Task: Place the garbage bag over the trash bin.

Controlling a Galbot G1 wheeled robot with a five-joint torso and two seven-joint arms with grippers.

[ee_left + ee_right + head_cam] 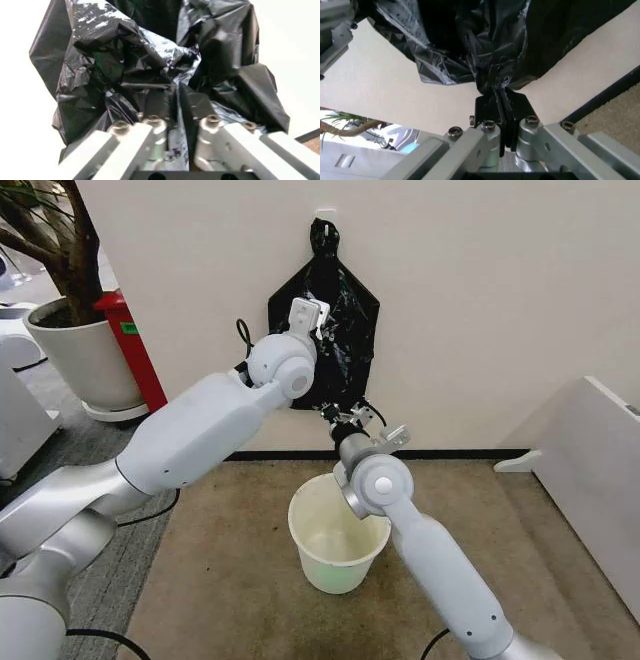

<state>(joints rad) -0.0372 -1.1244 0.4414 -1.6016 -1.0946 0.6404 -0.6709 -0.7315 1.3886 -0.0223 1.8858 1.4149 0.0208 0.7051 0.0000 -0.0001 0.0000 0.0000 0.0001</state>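
The garbage bag (350,305), black, glossy and crinkled, hangs against the white wall from its knotted top. My left gripper (322,332) is at the bag's middle, closing on a fold of the plastic (150,56), which is between the fingers (159,103). My right gripper (345,416) is lower, shut on the bag's bottom edge (495,56). In the right wrist view the film is squeezed between the pads (520,105). The trash bin (300,525), round and cream-white, stands upright on the carpet directly below the bag, under my right forearm.
A large white plant pot (85,365) with a tree stands at the left, next to a red box (140,355). A white panel (600,470) leans at the right. Black cable runs along the floor at the lower left.
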